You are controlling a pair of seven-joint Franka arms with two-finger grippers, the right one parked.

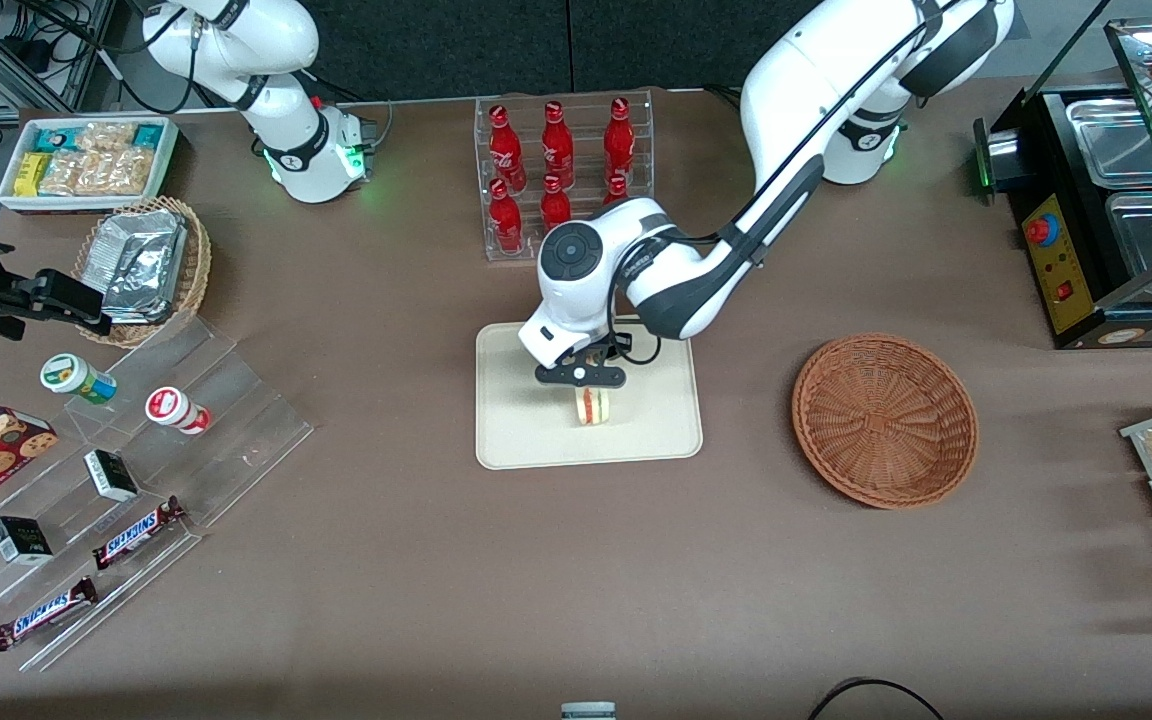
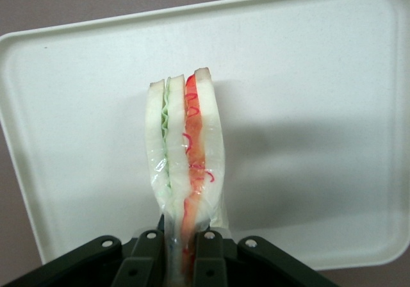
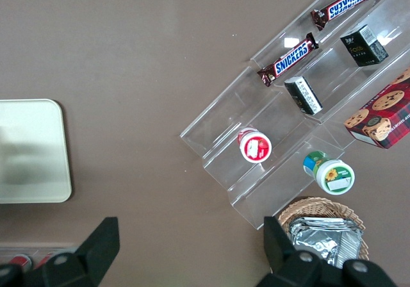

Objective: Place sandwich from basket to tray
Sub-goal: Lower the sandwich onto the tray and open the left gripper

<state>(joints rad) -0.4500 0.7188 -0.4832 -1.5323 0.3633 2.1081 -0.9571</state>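
My left gripper (image 1: 587, 384) hangs over the middle of the cream tray (image 1: 521, 440), shut on the sandwich (image 1: 592, 405). Seen from the left wrist, the sandwich (image 2: 186, 152) is a plastic-wrapped wedge of white bread with green and red filling. Both fingers (image 2: 214, 256) pinch its wrapped end, and the tray (image 2: 307, 95) lies underneath it. I cannot tell whether the wedge touches the tray surface. The reddish-brown wicker basket (image 1: 884, 419) sits empty beside the tray, toward the working arm's end of the table.
A clear rack of red bottles (image 1: 558, 165) stands farther from the front camera than the tray. Clear stepped shelves (image 1: 126, 480) with Snickers bars, small boxes and cups lie toward the parked arm's end. A tan basket of foil packets (image 1: 143, 268) sits there too.
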